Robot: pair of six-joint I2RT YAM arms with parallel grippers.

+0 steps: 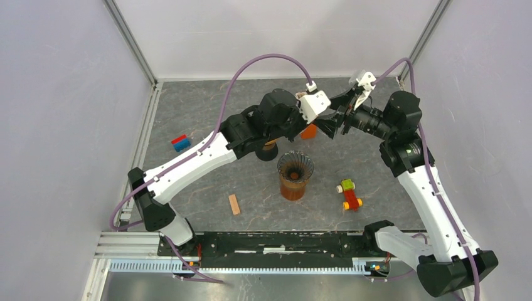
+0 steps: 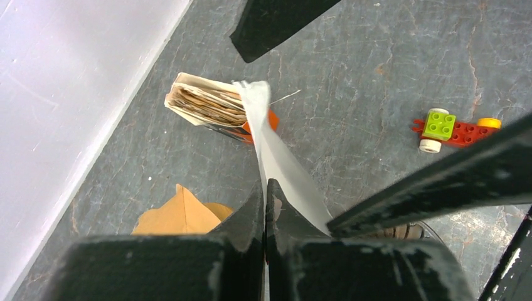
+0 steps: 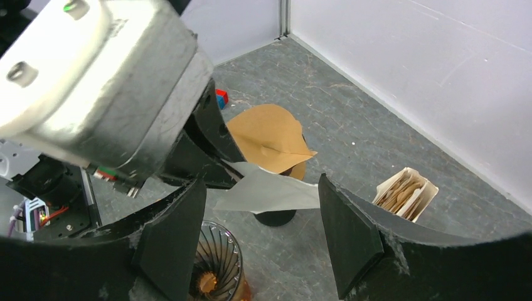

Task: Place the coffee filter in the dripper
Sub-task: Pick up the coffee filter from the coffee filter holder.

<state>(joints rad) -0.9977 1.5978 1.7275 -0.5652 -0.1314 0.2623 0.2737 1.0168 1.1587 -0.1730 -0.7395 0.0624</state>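
My left gripper [image 2: 265, 188] is shut on a white paper coffee filter [image 2: 279, 157], held in the air; the filter also shows in the right wrist view [image 3: 270, 193]. My right gripper [image 3: 262, 188] is open, its jaws standing on either side of the filter's free end without closing on it. The two grippers meet at the back centre [image 1: 329, 122]. The dripper [image 1: 295, 169], a ribbed cone on an amber glass, stands in front of them and below them [image 3: 216, 263].
A pack of brown filters [image 2: 207, 106] lies by the back wall. A brown filter [image 3: 270, 135] sits on a black stand. A Lego toy [image 1: 349, 194], a wooden block [image 1: 234, 204] and a red and blue block [image 1: 180, 143] lie on the table.
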